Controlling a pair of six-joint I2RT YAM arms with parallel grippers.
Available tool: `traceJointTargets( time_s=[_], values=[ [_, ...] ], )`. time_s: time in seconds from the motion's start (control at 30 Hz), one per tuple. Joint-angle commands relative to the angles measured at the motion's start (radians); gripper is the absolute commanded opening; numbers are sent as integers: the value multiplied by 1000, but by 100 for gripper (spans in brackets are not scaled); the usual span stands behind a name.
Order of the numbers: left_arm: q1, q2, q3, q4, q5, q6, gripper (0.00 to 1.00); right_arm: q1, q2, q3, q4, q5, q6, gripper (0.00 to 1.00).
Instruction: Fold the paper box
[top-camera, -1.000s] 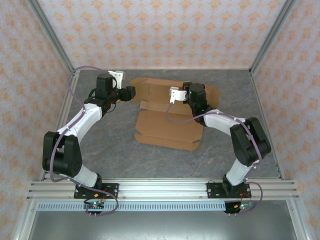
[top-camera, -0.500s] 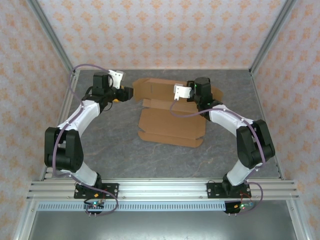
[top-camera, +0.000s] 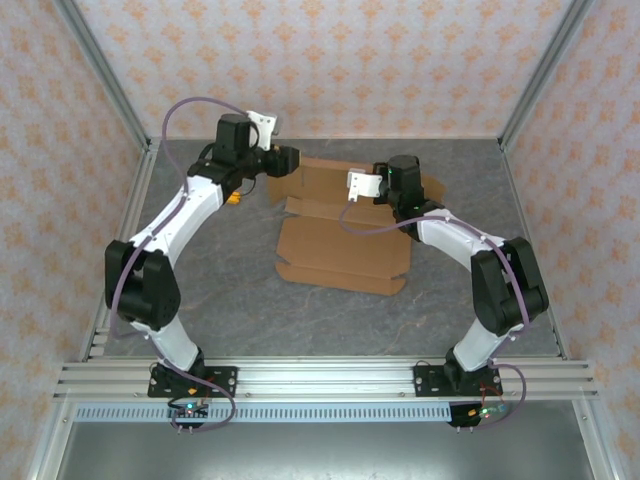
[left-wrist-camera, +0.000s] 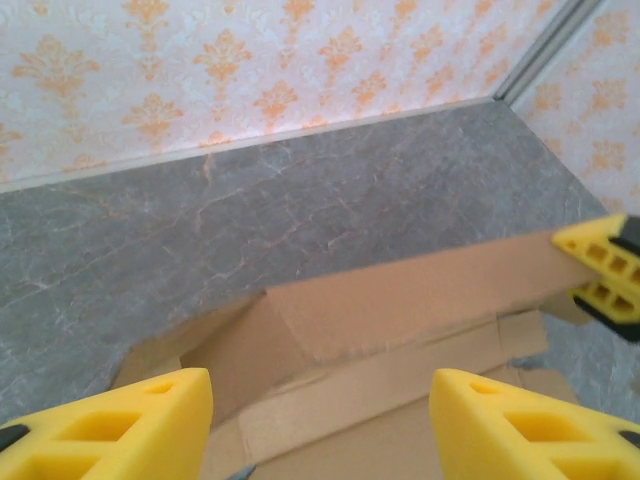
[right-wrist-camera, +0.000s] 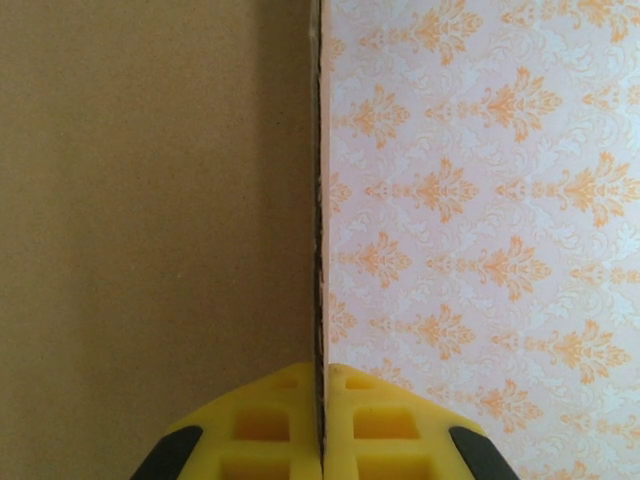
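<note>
The paper box (top-camera: 340, 250) sits mid-way across the grey table (top-camera: 220, 300), with its near panel lying flat. Farther back, its rear flap stands up, and the right gripper (right-wrist-camera: 322, 375) is clamped tight on that flap's edge. The left gripper (left-wrist-camera: 320, 390) hangs by the flap's left end, fingers spread wide, gripping nothing. The orange-patterned wall (top-camera: 330, 60) is behind it all.

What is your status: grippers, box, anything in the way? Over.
Left gripper open, facing the raised flap. Right gripper shut on that flap's edge. Box base flat on table, far flap up. Nothing between left gripper and flap.
</note>
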Motion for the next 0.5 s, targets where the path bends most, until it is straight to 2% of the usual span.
traceJointTargets(
  time_s=[0.0, 0.17, 0.27, 0.47],
  values=[
    [-27, 81, 105, -149, -45, -64, 59, 5, 11, 24, 9, 8, -11, 0],
    [-59, 166, 205, -218, -71, -76, 58, 9, 15, 33, 8, 17, -20, 0],
    [-79, 222, 255, -273, -126, -67, 58, 8, 14, 32, 6, 21, -21, 0],
    [-91, 261, 254, -249, -141, -86, 59, 10, 13, 31, 3, 22, -19, 0]
  ],
)
